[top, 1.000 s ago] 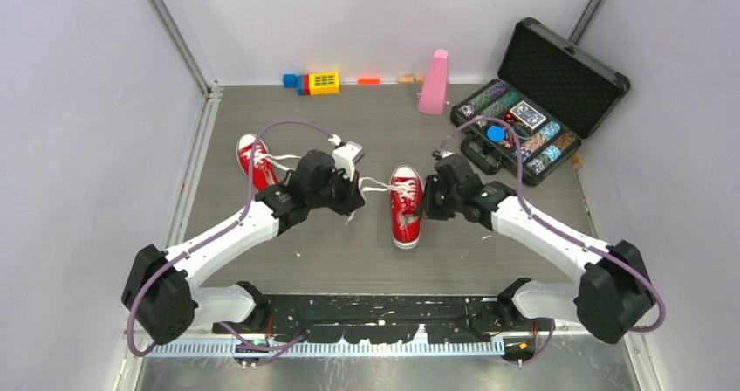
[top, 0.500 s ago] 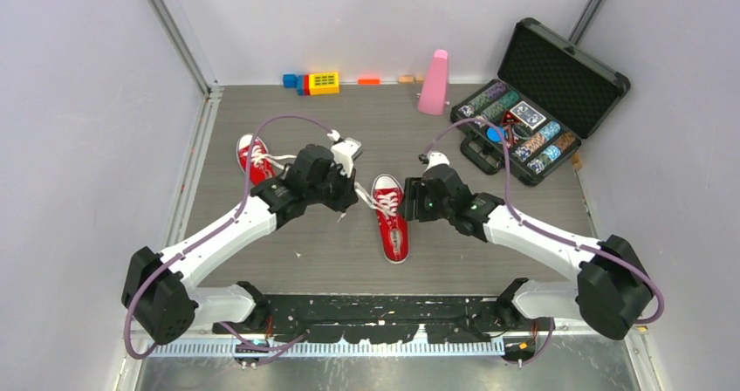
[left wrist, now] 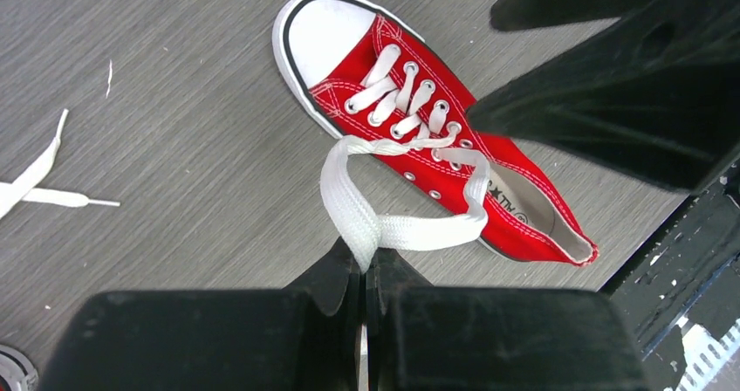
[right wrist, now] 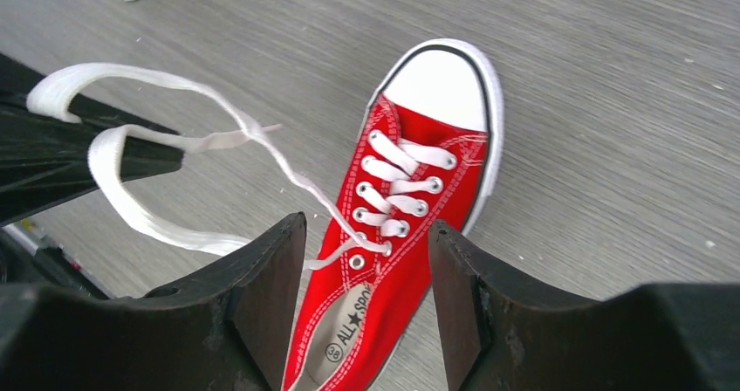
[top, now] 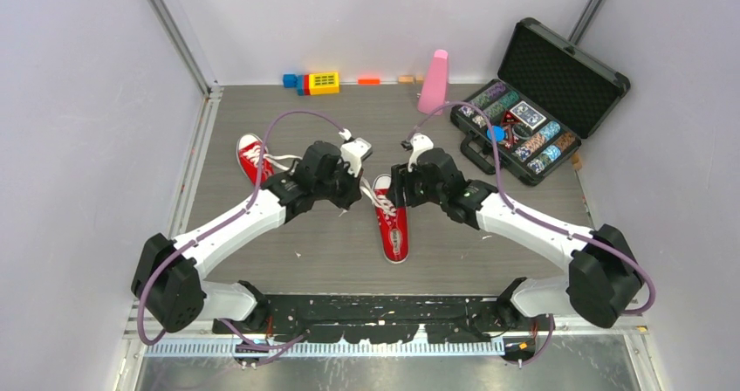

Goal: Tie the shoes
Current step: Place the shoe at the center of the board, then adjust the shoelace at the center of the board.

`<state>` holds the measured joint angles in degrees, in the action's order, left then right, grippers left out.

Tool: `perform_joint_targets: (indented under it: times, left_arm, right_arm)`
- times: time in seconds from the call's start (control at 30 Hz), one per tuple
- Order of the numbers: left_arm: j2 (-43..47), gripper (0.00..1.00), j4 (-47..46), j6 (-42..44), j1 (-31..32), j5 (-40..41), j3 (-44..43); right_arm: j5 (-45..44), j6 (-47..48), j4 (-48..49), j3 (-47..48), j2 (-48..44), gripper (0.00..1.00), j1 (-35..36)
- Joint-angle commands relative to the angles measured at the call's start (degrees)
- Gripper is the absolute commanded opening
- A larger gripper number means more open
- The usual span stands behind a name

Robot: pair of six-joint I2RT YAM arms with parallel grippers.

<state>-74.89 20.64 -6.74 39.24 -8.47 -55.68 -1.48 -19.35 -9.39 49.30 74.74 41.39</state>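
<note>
2 grippers are working over 1 shoe (top: 393, 225), which is lying in the middle of the table (top: 332, 260) with its toe pointing away from the arm bases. I am holding the left gripper (left wrist: 365, 277) clamped on a loop of lace (left wrist: 349, 208), raised to the shoe's left. The right gripper (right wrist: 362, 243) is hanging just above the eyelets with its jaws apart, gripping nothing.

Nothing is pinning the shoe, so I am expecting any harder pull on the loop to drag or roll it. The flat lace could also slip out of the pinch, and the right gripper, coming down, risks catching canvas rather than lace. The 2 wrists are sitting near each other, so a bump is possible.

The shoe is looking clean: red canvas, white toe cap, laces crossing neatly through the eyelets, no bow. I cannot tell whether a 1st knot is cinched. Farther left, the 2nd shoe (top: 251, 157) is lying partly hidden under the left arm, laces loose.
</note>
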Motion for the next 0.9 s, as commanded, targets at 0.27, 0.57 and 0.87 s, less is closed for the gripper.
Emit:
perform_joint_targets:
  times: [0.27, 0.57, 0.87]
  left_arm:
    - [3.8, 0.0, -8.81, 2.79, -0.2, -0.64, 3.03]
    - [3.85, 0.0, -9.31, 2.79, -0.2, -1.02, 2.73]
    - [3.73, 0.03, -7.73, 1.86, -0.22, 3.74, 3.11]
  right_arm:
    - [13.68, 3.55, 14.35, 3.4, 7.57, 0.58, -0.13]
    - [14.87, 2.38, 17.56, 8.49, 14.14, 0.51, -0.08]
    - [0.87, -1.34, 18.86, 5.47, 8.77, 0.0, -0.1]
